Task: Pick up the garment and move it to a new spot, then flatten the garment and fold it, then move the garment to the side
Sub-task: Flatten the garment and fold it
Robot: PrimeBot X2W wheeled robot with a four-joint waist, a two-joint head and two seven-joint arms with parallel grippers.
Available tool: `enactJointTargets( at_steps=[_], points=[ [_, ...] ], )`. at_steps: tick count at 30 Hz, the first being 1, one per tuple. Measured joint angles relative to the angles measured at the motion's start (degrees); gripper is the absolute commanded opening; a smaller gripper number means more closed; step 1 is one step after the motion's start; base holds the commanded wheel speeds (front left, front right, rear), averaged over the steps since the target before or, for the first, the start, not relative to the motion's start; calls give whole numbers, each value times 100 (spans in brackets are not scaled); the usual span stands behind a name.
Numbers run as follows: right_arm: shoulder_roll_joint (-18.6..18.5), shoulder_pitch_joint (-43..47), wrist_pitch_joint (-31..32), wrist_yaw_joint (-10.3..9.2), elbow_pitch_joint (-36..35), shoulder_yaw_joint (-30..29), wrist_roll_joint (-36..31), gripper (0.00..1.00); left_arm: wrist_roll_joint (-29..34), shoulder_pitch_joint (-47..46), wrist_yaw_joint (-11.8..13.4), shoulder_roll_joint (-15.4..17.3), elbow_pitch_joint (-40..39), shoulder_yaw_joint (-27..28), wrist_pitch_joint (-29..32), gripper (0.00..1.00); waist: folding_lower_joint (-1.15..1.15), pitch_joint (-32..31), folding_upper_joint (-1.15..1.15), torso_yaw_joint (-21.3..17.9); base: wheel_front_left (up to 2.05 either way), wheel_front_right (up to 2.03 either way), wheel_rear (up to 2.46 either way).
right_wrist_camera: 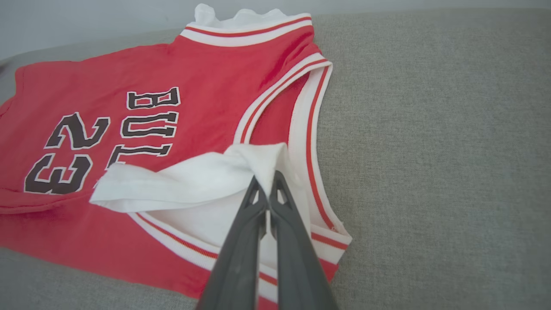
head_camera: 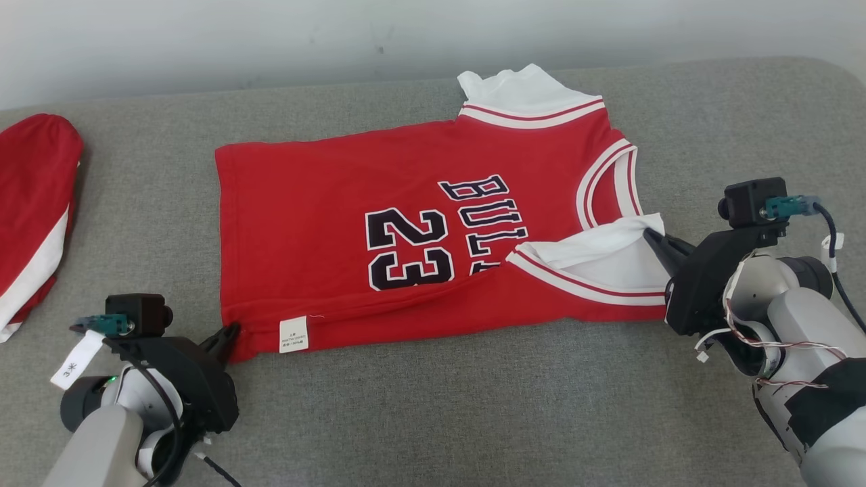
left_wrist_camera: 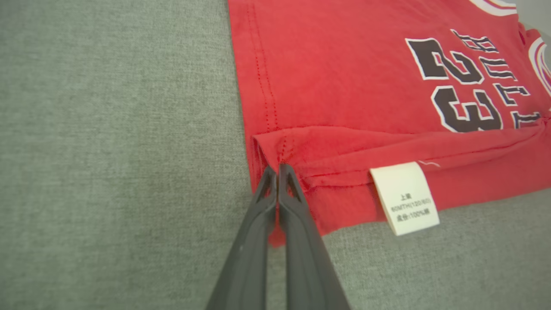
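One other red garment (head_camera: 34, 210) lies well left; jersey (head_camera: 304, 203) lies crosswise (neck rightward), left gripper (head_camera: 233, 331) and right gripper (head_camera: 651, 235) each pinching it.

Pale grey forearms (head_camera: 805, 318), black wrist brackets (head_camera: 710, 270), teal connectors (head_camera: 788, 206), dark tapered pincer fingers (left_wrist_camera: 297, 224).

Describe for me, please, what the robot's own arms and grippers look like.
Both arms have pale grey forearms. The left gripper and right gripper each carry two long, dark, tapered fingers with triangular cut-outs near the tips. A boxy black camera with a teal plug sits on each wrist. The left wrist has a white tag; the right has a black cable and thin red-and-white wires.
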Motion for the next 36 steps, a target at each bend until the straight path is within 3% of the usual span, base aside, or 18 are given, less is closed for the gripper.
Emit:
enactJointTargets(
  at_steps=[1,2,3,4,5,12,21,36],
  points=[
    [18,-5,-60,5,52,29,-19,0,1,-9,0,-3,34,0,-12,42,0,3,0,5,0,0,0],
    [23,-13,-138,27,88,47,-74,0,9,-13,0,-4,60,-2,-59,97,0,4,0,8,0,0,0],
    [31,-28,-237,30,130,44,-122,3,9,-19,0,-10,98,0,-87,100,0,3,0,10,0,0,0],
    [41,-69,-305,40,211,46,-151,79,10,-31,0,-18,151,1,-134,100,0,-4,0,12,0,0,0],
    [44,-105,-364,51,263,52,-168,100,23,-36,1,-13,193,4,-162,100,0,-16,0,12,0,0,0],
    [30,-38,-903,101,488,38,-279,100,155,-26,104,-127,308,46,-611,100,-1,-126,0,30,0,0,0],
    [-52,852,-1651,146,500,-18,-300,100,275,478,260,-323,264,21,-1306,100,-1,-404,0,146,0,0,0],
    [73,1081,-2157,94,493,171,-611,100,276,747,253,-368,358,14,-1825,100,-2,-549,-1,26,0,0,0]
  ],
)
